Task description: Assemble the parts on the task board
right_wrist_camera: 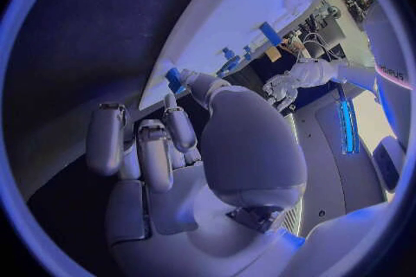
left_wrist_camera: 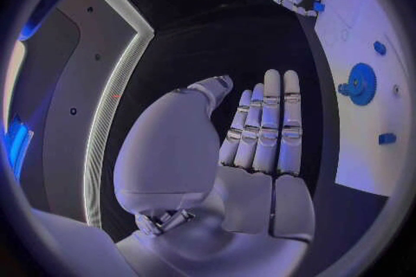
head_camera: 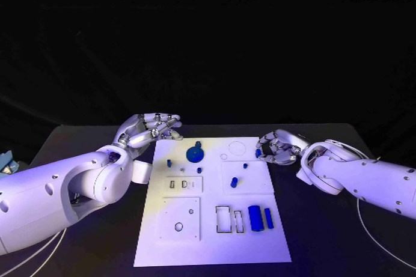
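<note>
Nearest me, blue cylinders lay a little back from the task board's [head_camera: 208, 250] front edge; small, stiff and light, I judged, best pinched across their narrow sides. Farther back stood the blue gear [head_camera: 195, 154]. My right hand [head_camera: 278, 148] curled around a small blue part [head_camera: 258, 152] at the board's right edge. My left hand [head_camera: 152, 128] hovered empty, fingers extended, over the worktop [head_camera: 86, 145].

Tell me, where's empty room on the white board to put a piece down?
The task board is bare along its near edge, below the blue cylinder. Crowded: the far end, around the blue gear, between left hand and right hand.
</note>
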`<control>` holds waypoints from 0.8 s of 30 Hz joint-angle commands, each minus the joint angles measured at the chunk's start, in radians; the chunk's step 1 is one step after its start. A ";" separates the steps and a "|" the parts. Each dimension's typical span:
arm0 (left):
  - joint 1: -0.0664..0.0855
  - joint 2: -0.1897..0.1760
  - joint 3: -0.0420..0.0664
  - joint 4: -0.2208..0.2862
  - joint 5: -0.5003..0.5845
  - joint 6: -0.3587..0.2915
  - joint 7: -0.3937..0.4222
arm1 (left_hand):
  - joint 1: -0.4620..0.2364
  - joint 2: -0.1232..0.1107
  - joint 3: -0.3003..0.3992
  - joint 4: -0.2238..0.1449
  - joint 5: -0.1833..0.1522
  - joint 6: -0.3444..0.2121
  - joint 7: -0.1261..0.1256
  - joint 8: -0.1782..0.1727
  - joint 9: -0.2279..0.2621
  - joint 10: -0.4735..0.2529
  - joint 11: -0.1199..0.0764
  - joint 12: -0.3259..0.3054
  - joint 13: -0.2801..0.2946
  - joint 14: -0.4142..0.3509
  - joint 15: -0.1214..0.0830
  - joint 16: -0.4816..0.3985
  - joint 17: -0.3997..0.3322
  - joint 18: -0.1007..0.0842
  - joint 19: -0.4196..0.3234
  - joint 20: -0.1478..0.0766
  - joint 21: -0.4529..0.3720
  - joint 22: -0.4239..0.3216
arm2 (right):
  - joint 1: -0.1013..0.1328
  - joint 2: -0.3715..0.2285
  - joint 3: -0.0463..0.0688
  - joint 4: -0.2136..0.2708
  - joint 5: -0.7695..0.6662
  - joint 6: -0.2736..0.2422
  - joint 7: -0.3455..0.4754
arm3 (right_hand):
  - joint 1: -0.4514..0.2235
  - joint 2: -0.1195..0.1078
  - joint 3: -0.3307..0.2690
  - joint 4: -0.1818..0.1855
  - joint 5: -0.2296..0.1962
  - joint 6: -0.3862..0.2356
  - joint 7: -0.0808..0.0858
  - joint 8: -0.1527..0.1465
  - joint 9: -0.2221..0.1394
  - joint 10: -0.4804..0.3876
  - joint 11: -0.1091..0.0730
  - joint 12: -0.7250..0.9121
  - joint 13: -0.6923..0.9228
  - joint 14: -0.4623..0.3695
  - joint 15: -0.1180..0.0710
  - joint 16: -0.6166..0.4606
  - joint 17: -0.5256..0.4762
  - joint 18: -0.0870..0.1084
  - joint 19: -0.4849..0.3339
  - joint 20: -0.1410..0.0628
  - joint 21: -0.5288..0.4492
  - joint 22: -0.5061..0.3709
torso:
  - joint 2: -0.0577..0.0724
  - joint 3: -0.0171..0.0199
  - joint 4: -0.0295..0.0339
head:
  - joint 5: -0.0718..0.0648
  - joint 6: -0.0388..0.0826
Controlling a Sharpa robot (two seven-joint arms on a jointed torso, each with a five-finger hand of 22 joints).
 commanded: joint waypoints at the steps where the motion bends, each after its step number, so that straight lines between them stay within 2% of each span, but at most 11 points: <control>1: 0.001 0.002 0.001 0.001 0.003 0.017 0.008 | -0.008 0.001 0.001 -0.006 -0.005 -0.005 0.004 -0.004 -0.001 -0.008 0.001 -0.003 0.000 -0.006 -0.001 0.004 0.001 0.010 -0.006 0.004 0.003 0.001 | -0.002 0.003 0.000 -0.001 -0.014 0.003 -0.005 | -0.007 0.009 0.004 -0.004 -0.005 0.018 -0.002 0.011 0.004 0.009 -0.005 0.006 0.003 0.105 0.002 0.005 0.252 -0.006 0.000 0.003 0.001 0.002 | 0.000 -0.0004 0.0002 | 0.001 -0.003; 8: 0.001 0.003 0.001 0.001 0.003 0.017 0.008 | -0.008 0.001 0.001 -0.006 -0.005 -0.005 0.004 -0.004 -0.001 -0.008 0.001 -0.003 0.000 -0.006 -0.001 0.004 0.001 0.010 -0.006 0.004 0.003 0.001 | -0.002 0.008 0.000 -0.005 -0.016 -0.001 -0.009 | -0.010 0.014 0.007 -0.006 -0.005 0.040 -0.009 0.022 0.010 0.014 -0.011 0.010 0.006 0.105 -0.002 0.005 0.253 -0.006 0.002 -0.001 0.002 0.006 | 0.000 -0.0002 -0.0012 | 0.002 -0.003; 20: 0.001 0.002 0.001 0.001 0.003 0.017 0.006 | -0.008 0.001 0.002 -0.008 -0.005 -0.005 0.004 -0.005 -0.001 -0.009 0.001 -0.003 0.000 -0.008 -0.001 0.006 0.003 0.010 -0.008 0.004 0.004 0.002 | -0.005 0.018 0.000 -0.014 -0.018 -0.006 -0.013 | -0.012 0.021 0.009 -0.007 -0.005 0.054 -0.015 0.031 0.015 0.020 -0.017 0.014 0.011 0.106 -0.007 0.006 0.254 -0.007 0.003 -0.005 0.003 0.008 | 0.000 -0.0004 0.0011 | 0.001 -0.004; 24: 0.001 0.002 0.001 0.001 0.003 0.017 0.005 | -0.008 0.001 0.002 -0.008 -0.005 -0.005 0.004 -0.005 -0.001 -0.009 0.001 -0.003 0.000 -0.008 -0.001 0.006 0.003 0.010 -0.008 0.004 0.004 0.002 | -0.007 0.022 -0.001 -0.017 -0.019 -0.015 -0.018 | -0.014 0.025 0.010 -0.006 -0.004 0.059 -0.018 0.035 0.017 0.024 -0.019 0.017 0.014 0.106 -0.009 0.006 0.255 -0.007 0.004 -0.007 0.004 0.009 | 0.000 -0.0002 0.0001 | 0.002 -0.006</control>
